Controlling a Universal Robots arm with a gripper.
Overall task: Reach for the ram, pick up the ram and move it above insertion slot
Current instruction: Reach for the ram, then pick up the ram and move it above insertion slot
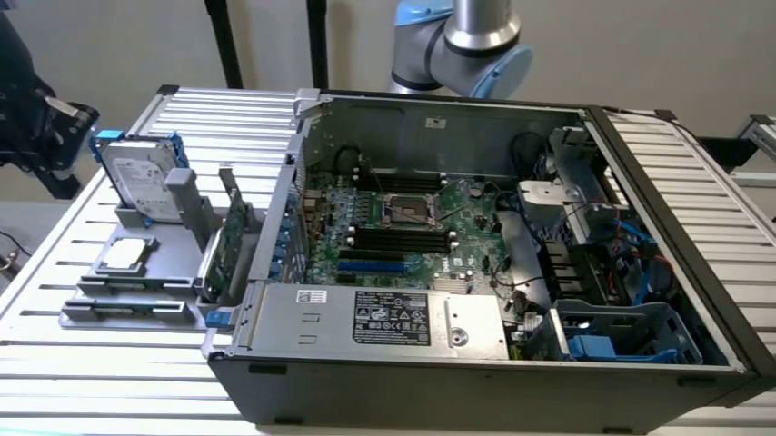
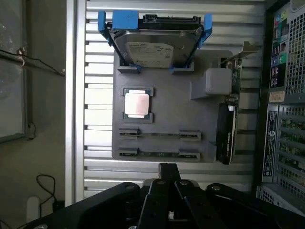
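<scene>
Ram (image 2: 158, 154) in gray tray (image 2: 171, 109), slatted table (image 2: 97, 119)

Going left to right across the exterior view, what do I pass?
In order: hard drive → green expansion card → processor socket → blue drive cage.

A slatted metal counter (image 1: 109, 372) carried an open computer case (image 1: 485, 395) and, at the case's 9 o'clock in the exterior view, a grey holder tray (image 1: 122, 295) just beside it.

End effector (image 2: 167, 168) facing down, closed, empty.
</scene>
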